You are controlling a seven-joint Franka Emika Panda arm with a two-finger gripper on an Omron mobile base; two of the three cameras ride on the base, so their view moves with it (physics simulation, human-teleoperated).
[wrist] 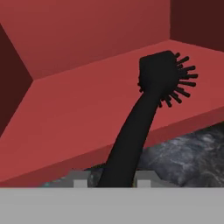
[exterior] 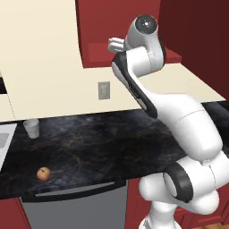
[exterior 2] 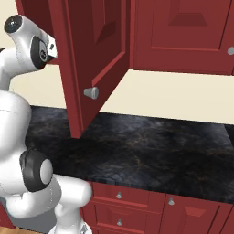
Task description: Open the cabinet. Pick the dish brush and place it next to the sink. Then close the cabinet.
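The dish brush (wrist: 148, 100) is black all over: a thin handle that widens a little toward a blocky round head, with short stiff bristles sticking out on the head's right side like spokes. In my hand view the handle starts right between my two finger tips at 6 o'clock and runs up toward 1 o'clock, where the head sits over the red shelf floor of the cabinet (wrist: 78, 105). The bristles fan out from 1 to 5 o'clock around the head.

My gripper (wrist: 114, 180) has its jaws drawn in close on either side of the handle's lower end; each pale finger tip shows just beside the black shaft, so I read this as a grip on the dish brush, though actual contact is hard to make out at that edge. The head sits inside the shelf's front lip, with dark marbled counter (wrist: 188, 153) visible below it at 4 o'clock.

From the left base view my hand reaches into the cabinet's open front at 12 o'clock, above the counter. From the right base view the cabinet door (exterior 2: 93, 55) stands swung open toward the camera, its small round grey knob (exterior 2: 91, 93) at about 10 o'clock of centre.

On the counter at 9 o'clock in the left base view stand a small translucent cup (exterior: 31, 128) and, nearer, an apple (exterior: 43, 173), with the sink (exterior: 5, 139) edge beside them.
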